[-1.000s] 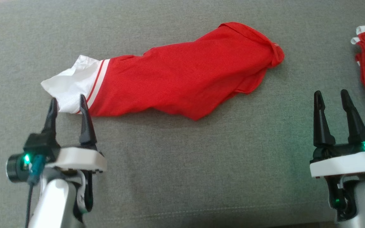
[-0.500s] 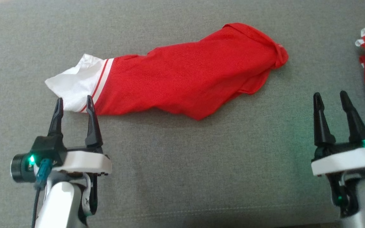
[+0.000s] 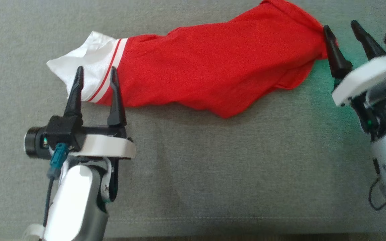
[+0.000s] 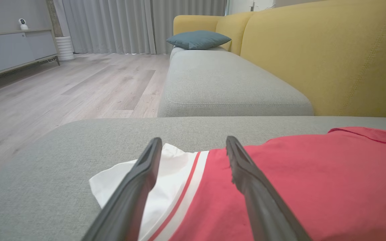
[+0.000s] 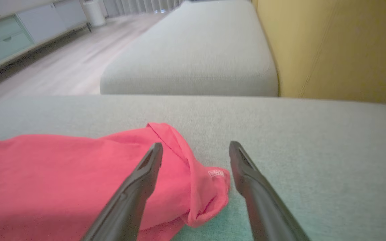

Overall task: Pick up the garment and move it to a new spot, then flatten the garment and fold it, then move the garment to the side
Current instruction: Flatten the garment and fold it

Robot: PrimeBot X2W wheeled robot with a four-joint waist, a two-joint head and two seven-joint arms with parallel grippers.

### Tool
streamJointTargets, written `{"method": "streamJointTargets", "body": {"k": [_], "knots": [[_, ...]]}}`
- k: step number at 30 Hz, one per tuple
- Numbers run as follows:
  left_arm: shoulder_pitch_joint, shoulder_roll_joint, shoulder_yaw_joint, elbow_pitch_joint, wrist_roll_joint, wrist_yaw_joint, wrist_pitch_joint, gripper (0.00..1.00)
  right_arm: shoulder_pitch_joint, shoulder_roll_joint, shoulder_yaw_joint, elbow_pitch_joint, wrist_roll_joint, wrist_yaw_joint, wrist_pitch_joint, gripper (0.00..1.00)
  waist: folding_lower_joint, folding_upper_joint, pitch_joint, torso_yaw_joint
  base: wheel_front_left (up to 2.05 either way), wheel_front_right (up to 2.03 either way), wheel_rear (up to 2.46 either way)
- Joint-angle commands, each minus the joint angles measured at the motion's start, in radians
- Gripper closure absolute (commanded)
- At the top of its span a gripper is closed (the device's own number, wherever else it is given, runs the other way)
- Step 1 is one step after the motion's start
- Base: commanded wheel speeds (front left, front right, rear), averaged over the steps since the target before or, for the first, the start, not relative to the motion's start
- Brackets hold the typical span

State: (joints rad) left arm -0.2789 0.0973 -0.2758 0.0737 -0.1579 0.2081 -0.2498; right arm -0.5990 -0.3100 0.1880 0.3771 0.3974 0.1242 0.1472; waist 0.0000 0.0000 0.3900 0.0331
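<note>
The red garment (image 3: 213,67) lies stretched across the grey sofa seat (image 3: 193,174), its white end pointing to 9 o'clock and its bunched red end to 3 o'clock. My left fingers (image 3: 113,90) stand spread wide at the garment's 8 o'clock corner, tips over the white band and its red stripe, holding nothing. My right fingers (image 3: 334,50) are spread just as wide at the 3 o'clock end, one over the bunched hem, the other over bare seat, gripping nothing. A yellow backrest (image 4: 330,60) rises beyond.
</note>
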Motion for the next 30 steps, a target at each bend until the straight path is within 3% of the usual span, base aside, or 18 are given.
{"method": "streamJointTargets", "body": {"k": [1,4,5,6,7,14,21,30], "knots": [[-0.025,0.006,0.029,-0.030,0.016,-0.003,-0.012,0.00,-0.025,-0.015,0.025,-0.002,0.008,0.007,0.013,0.00,0.0000,0.0000,0.020,0.020,0.00,0.00,0.00],[-0.033,-0.003,0.027,-0.025,0.018,-0.008,-0.012,0.00,-0.089,-0.018,0.062,0.106,0.027,0.007,0.062,0.00,0.0000,0.0000,0.025,0.028,0.00,0.00,0.00],[-0.034,-0.005,0.028,-0.024,0.018,-0.008,-0.012,0.00,-0.103,-0.015,0.070,0.133,0.034,0.007,0.071,0.10,0.0000,0.0000,0.026,0.029,0.00,0.00,0.00],[-0.033,-0.008,0.029,-0.023,0.018,-0.009,-0.012,0.00,-0.112,-0.013,0.079,0.155,0.044,0.007,0.078,0.63,0.0000,0.0000,0.025,0.030,0.00,0.00,0.00],[-0.033,-0.009,0.031,-0.023,0.019,-0.009,-0.012,0.00,-0.118,-0.011,0.083,0.171,0.054,0.007,0.075,1.00,0.0000,0.0000,0.024,0.030,0.00,0.00,0.00],[-0.017,-0.014,0.049,-0.025,0.028,-0.011,-0.012,0.00,-0.057,-0.016,0.084,0.134,0.134,0.007,-0.030,1.00,0.0000,0.0000,0.006,0.012,0.00,0.00,0.00],[-0.003,-0.014,0.062,-0.032,0.037,-0.019,-0.012,0.00,0.199,-0.009,0.003,-0.019,0.211,0.007,-0.072,1.00,0.0000,0.0000,-0.009,-0.010,0.00,0.00,0.00],[0.014,-0.008,0.079,-0.032,0.042,-0.024,-0.012,0.00,0.441,0.096,-0.087,-0.108,0.216,0.007,-0.069,1.00,0.0000,0.0000,-0.022,-0.031,0.00,0.00,0.00]]}}
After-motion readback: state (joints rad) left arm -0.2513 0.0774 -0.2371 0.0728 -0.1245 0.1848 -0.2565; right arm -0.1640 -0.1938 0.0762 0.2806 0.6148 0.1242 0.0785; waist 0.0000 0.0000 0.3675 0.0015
